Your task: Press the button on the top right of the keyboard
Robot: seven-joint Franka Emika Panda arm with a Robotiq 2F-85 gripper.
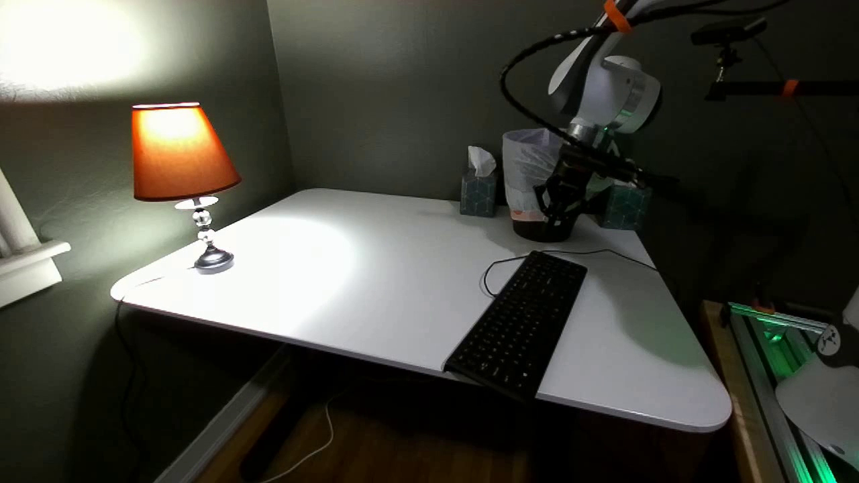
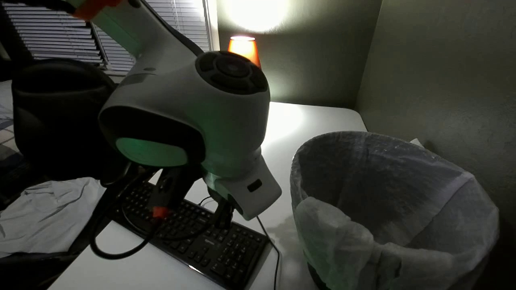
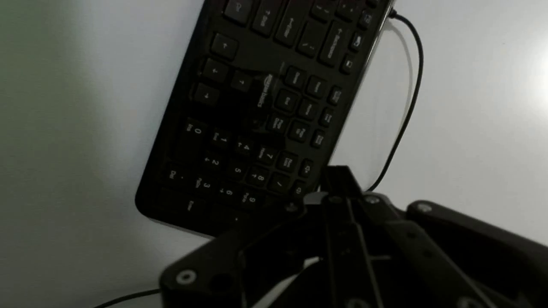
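Observation:
The black keyboard lies on the white desk in both exterior views, its near end in an exterior view overhanging the desk edge. In the wrist view the keyboard shows its number pad side, letters turned sideways. Its thin dark cable leaves the top edge. My gripper is shut and empty, its tips over the keyboard's top edge beside the volume keys. The top right corner keys are hidden beneath it. In an exterior view the gripper appears above the keyboard's number pad end, apart from it.
A bin with a white liner stands close behind the gripper and also shows large in an exterior view. Tissue boxes stand on either side of it. A lit orange lamp stands at the desk's far left.

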